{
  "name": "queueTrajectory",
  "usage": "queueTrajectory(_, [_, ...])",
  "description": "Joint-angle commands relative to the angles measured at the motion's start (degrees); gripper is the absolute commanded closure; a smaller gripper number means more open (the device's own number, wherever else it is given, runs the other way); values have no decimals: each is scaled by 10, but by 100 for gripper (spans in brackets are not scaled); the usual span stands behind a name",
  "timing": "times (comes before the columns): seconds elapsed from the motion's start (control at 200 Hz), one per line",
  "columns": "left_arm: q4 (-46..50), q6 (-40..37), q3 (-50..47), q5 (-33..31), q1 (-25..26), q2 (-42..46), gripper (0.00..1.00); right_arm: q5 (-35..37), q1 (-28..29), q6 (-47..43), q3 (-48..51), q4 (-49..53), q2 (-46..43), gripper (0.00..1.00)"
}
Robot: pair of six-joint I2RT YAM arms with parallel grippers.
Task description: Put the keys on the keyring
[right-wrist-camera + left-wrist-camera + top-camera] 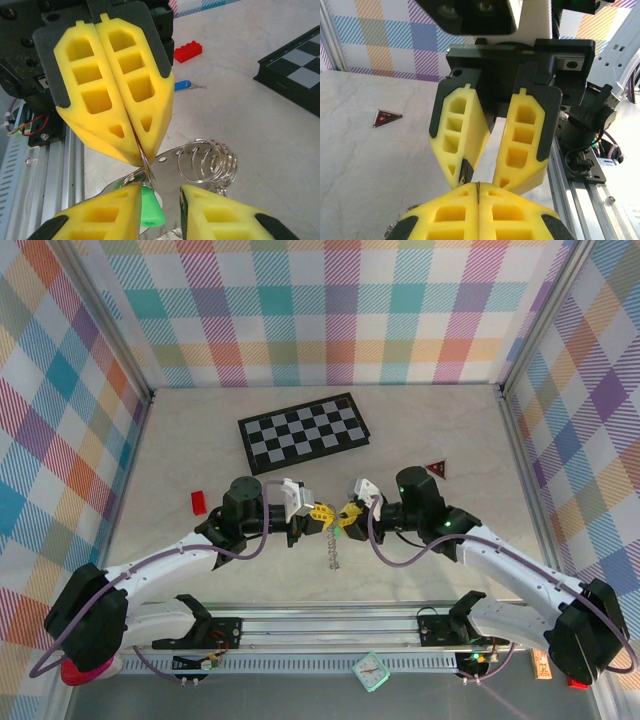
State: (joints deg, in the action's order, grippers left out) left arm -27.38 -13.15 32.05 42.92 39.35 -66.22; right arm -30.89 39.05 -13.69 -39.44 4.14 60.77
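Observation:
My left gripper [318, 514] is shut on the thin wire of the keyring [145, 159], pinching it at its fingertips [478, 192]. From that wire hang a flat silver plate with holes and several silver rings [207, 160]; a string of small metal pieces dangles toward the table [335, 548]. My right gripper [160, 189] faces the left one tip to tip [349, 516] with its jaws apart. The green key [151, 207] sits between them against one finger, with a gap to the other. The blue key [182, 85] lies on the table behind the left gripper.
A black-and-white chessboard [303, 430] lies at the back centre. A small red block [198, 502] sits behind the left arm, and a dark red triangle [435, 469] lies behind the right arm. The metal rail [330, 625] runs along the near edge.

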Motion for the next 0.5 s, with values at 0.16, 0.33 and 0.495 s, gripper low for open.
queueTrajectory(0.16, [-42, -10, 7, 31, 8, 8, 100, -36, -2, 17, -16, -43, 8, 77])
queueTrajectory(0.33, [-48, -7, 6, 35, 8, 9, 100, -48, -2, 23, -18, -53, 13, 77])
queueTrajectory(0.495, [-85, 13, 0, 42, 8, 4, 100, -72, -2, 37, -15, -92, 26, 82])
